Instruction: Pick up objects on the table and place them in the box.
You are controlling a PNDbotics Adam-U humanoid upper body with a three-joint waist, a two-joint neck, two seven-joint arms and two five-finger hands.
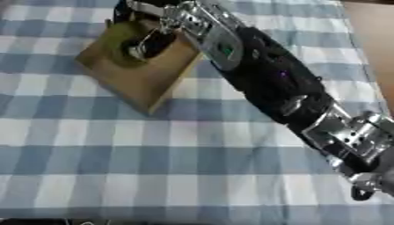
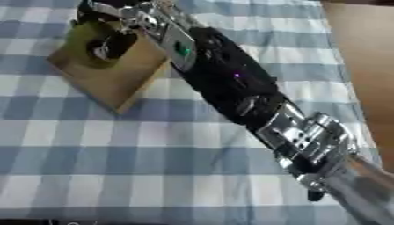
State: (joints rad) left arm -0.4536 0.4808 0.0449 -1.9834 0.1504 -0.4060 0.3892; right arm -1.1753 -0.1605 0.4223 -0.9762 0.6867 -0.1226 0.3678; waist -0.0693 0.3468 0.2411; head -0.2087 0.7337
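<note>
Blue and white checked cloth [image 1: 115,167] covers the table almost from edge to edge, lying flat with broad pale squares and bands of dull blue. Along the far right side a strip of bare brown surface [image 2: 362,57] shows past the cloth's edge; whether it is table top or floor cannot be told.

On the far left part of the cloth sits the box [image 1: 142,77], a shallow brown cardboard one, turned askew so that one corner points toward the near side. Its walls are low and its inside is the same plain brown. Over its far end, the right hand holds an olive-green rounded thing [image 1: 142,46] with something pale or shiny at its middle; its shape is too blurred to name.

The right hand [image 1: 165,15] is over the far end of the box, its fingers around that green thing, with silver and black parts bunched together at the box's far rim.

From the hand the right arm [image 2: 231,83] runs back slantwise across the cloth to the near right corner: a silver wrist with a green spot, then a long black forearm, then a boxy silver joint close to the camera.
</note>
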